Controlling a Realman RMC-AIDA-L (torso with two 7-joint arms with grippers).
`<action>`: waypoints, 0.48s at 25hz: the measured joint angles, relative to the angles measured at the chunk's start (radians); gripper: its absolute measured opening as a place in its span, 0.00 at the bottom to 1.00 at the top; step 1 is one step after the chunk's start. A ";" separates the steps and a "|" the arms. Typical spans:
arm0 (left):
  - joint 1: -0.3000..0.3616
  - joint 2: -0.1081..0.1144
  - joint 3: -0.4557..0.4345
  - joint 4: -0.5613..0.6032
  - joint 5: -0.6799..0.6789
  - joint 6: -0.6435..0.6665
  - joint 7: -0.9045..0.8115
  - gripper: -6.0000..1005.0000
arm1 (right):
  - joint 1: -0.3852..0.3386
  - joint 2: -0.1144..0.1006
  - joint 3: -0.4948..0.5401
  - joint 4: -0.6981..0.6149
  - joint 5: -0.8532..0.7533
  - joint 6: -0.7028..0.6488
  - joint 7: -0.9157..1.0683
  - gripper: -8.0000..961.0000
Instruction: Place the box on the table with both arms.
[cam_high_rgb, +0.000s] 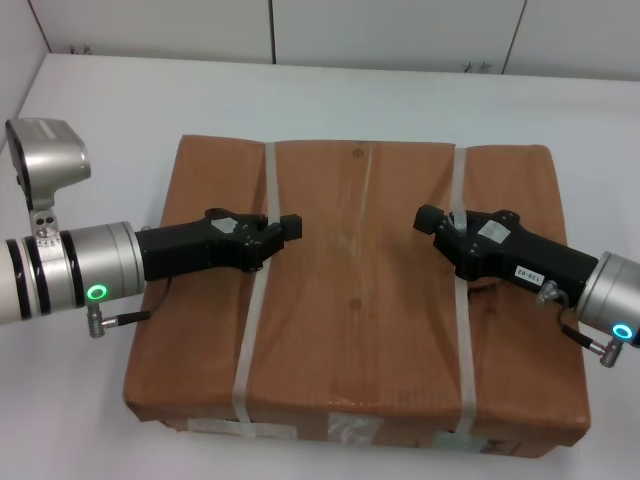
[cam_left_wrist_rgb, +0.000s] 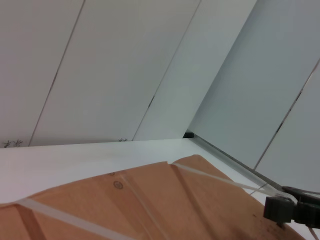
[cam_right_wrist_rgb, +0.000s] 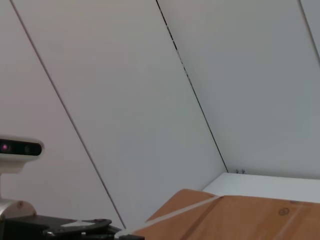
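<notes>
- Left end effector (cam_high_rgb: 283, 229) sits at the left strap (cam_high_rgb: 255, 300) on top of the box (cam_high_rgb: 355, 310); right end effector (cam_high_rgb: 432, 222) at the right strap (cam_high_rgb: 462, 300). Probably hooked for a two-arm carry.
- Grip state: both shut; cannot tell if either holds its strap.
- Box lies flat on the tabletop (cam_high_rgb: 150, 100).
- Side labels (cam_high_rgb: 350, 428) unreadable.

Bare table (cam_high_rgb: 120, 110) around box (cam_high_rgb: 355, 330) — passable

Lab — white table (cam_high_rgb: 120, 120), panelled walls (cam_left_wrist_rgb: 125, 65)

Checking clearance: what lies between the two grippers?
Head view: only bare box top, with its tape seam, lies between the left gripper and right gripper.
</notes>
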 joint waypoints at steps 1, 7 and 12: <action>0.000 0.000 0.000 0.000 0.000 0.000 0.000 0.01 | 0.000 0.000 0.000 0.000 0.000 0.000 0.000 0.03; -0.001 0.004 -0.010 0.000 -0.001 0.001 0.003 0.02 | 0.006 0.001 0.000 0.000 0.000 0.000 0.000 0.03; 0.000 0.005 -0.011 0.011 -0.001 0.001 0.003 0.02 | 0.015 0.001 0.000 0.001 0.000 -0.001 -0.001 0.03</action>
